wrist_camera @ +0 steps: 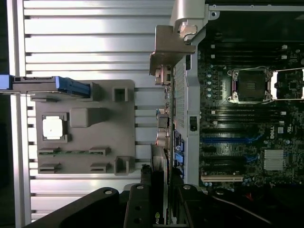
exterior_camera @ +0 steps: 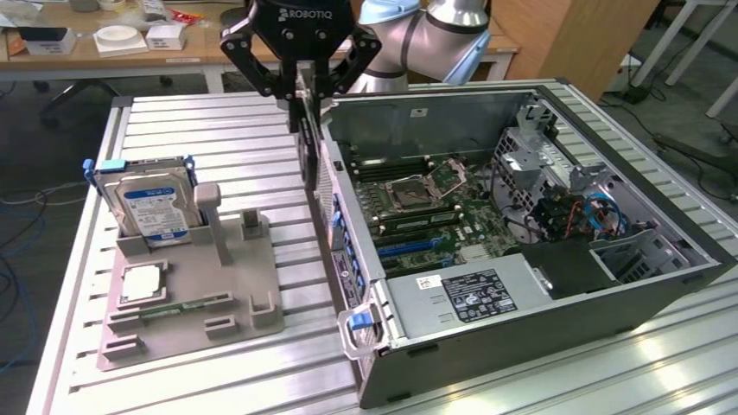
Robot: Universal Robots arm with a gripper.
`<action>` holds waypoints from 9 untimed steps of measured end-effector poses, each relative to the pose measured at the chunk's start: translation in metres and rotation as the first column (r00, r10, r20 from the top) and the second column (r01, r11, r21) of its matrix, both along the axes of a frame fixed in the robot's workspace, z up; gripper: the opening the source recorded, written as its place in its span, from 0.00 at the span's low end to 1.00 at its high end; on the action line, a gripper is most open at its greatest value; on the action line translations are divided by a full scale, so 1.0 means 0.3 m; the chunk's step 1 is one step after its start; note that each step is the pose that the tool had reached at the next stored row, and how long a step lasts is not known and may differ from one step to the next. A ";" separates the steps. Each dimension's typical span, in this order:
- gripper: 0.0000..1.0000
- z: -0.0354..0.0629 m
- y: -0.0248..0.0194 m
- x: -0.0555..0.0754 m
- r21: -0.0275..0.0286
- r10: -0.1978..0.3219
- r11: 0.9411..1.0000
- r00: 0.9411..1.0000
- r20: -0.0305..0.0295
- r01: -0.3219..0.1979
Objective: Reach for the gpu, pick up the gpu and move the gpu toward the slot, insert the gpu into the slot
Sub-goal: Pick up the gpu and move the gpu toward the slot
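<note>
**Carrying the gpu, not yet over the slot**

Hanging upright and edge-on from the gripper [exterior_camera: 304, 93]: the gpu [exterior_camera: 307, 143], thin, flat and dark, reading as little more than a narrow strip in the exterior view. Sitting just outside the open computer case [exterior_camera: 645, 285], just beside the case wall that faces the fixture, above the slatted table [exterior_camera: 207, 121] and clear of it. Being clamped at its upper edge, with the jaws closed onto the card. Judging by this, working through the carry toward the slot, with pickup done and insertion not begun. Probably needing the card brought over that wall and lined up along a slot on the motherboard [exterior_camera: 444, 207] before any pressing down. Standing well apart on the exterior view's left: the grey fixture [exterior_camera: 185, 294], holding the hard drive [exterior_camera: 150, 203].
</note>
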State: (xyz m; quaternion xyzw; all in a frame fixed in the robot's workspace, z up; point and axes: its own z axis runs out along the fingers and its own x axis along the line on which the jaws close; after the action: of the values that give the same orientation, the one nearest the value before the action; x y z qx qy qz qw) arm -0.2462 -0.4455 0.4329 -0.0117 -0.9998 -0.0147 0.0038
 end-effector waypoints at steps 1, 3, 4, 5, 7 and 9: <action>0.26 0.000 0.000 0.004 0.000 0.000 1.000 1.000 0.000 0.000; 0.26 0.000 0.000 0.012 0.000 0.000 1.000 1.000 0.000 0.000; 0.26 -0.001 0.000 0.015 0.000 0.000 1.000 1.000 0.000 0.000; 0.26 -0.001 0.000 0.019 0.000 0.000 1.000 1.000 0.000 0.000; 0.26 -0.001 0.000 0.028 0.000 0.001 1.000 1.000 0.000 -0.001; 0.26 -0.001 0.000 0.036 0.000 0.001 1.000 1.000 0.000 -0.001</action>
State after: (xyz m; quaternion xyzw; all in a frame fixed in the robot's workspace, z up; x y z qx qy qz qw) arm -0.2353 -0.4455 0.4326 -0.0112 -0.9998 -0.0148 0.0038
